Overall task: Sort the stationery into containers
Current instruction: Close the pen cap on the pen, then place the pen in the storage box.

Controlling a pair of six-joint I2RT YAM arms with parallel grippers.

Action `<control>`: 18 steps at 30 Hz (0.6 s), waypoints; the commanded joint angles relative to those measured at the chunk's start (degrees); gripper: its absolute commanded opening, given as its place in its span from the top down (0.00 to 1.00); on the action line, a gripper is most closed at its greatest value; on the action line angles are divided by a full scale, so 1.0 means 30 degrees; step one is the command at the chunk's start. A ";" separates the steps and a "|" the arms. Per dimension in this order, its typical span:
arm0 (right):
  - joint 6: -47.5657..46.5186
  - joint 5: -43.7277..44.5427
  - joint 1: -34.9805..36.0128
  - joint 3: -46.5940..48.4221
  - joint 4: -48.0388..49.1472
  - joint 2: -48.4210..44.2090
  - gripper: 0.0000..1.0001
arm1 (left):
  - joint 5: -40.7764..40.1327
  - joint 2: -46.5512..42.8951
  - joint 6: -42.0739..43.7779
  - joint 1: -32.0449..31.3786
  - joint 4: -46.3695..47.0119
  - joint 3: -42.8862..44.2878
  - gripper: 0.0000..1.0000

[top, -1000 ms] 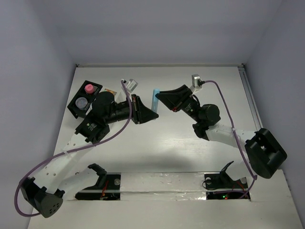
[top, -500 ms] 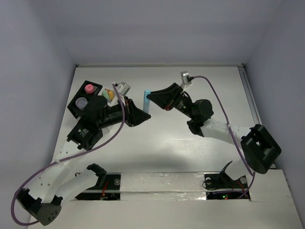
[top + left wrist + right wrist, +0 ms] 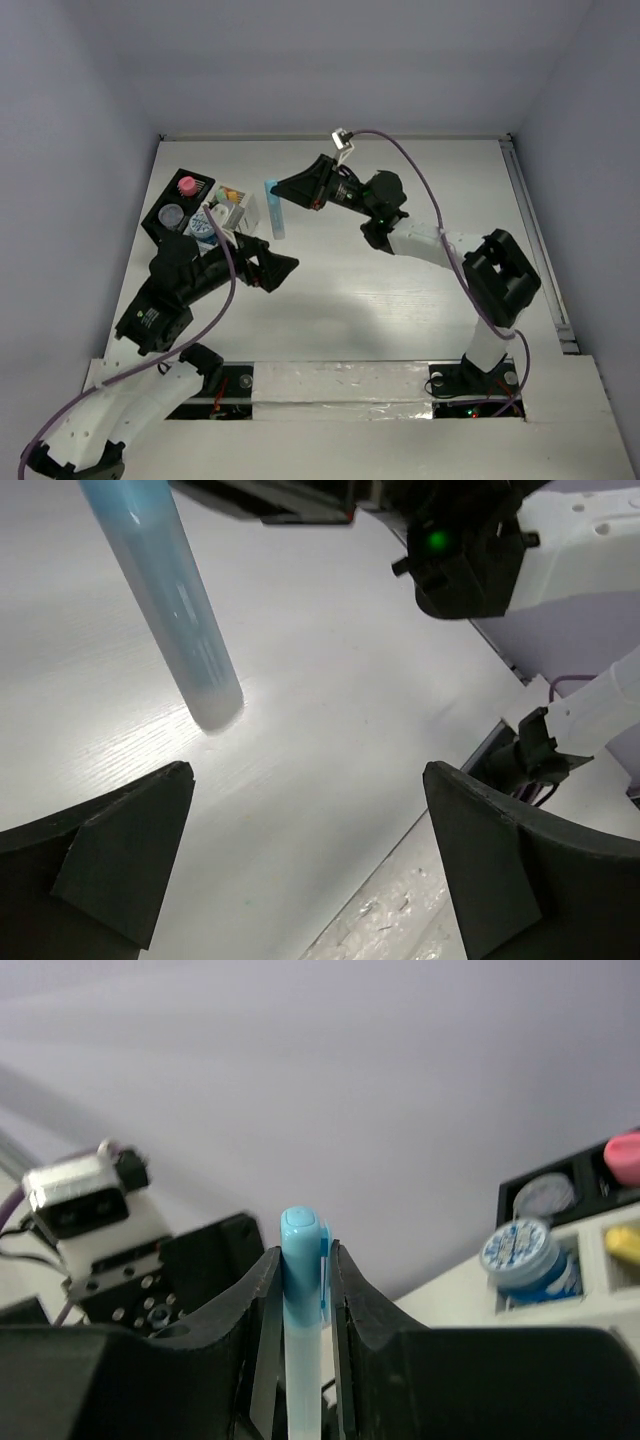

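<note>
Top external: black tray [image 3: 152,228] at far-left corner of table [image 3: 400,290] holds pink piece [image 3: 186,185], grey tub [image 3: 172,214]; white box [image 3: 248,210] holds blue tub [image 3: 203,228], yellow stick [image 3: 228,197]. Right end effector [image 3: 280,187] clenched on blue stick [image 3: 273,209] beside box. Left end effector [image 3: 285,265] released.

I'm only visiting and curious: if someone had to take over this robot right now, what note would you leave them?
Left gripper: open, empty, above bare table.
Right gripper: shut on a blue stick, held upright beside the white box. The stick's lower end is well above the table.
Black tray: holds a pink piece and a grey-lidded tub.
White box: holds a blue-lidded tub and a yellow piece.
Done: those pieces are in containers.
Left: put the blue stick into a container.
</note>
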 commanded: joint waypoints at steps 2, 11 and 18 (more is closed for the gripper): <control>-0.0259 0.0107 -0.0789 0.3285 -0.0463 0.1876 1.00 | -0.1373 -0.1749 0.1273 0.0051 -0.1773 0.0827 0.01; -0.0289 -0.0829 -0.1438 1.1784 -0.3628 0.8936 1.00 | -0.8777 -0.4944 0.1479 0.0051 -0.0694 0.1210 0.01; -0.3565 -0.1388 -0.0796 1.9662 -0.8655 1.3331 1.00 | -1.1977 -0.6262 0.1626 0.0051 0.1035 -0.1102 0.01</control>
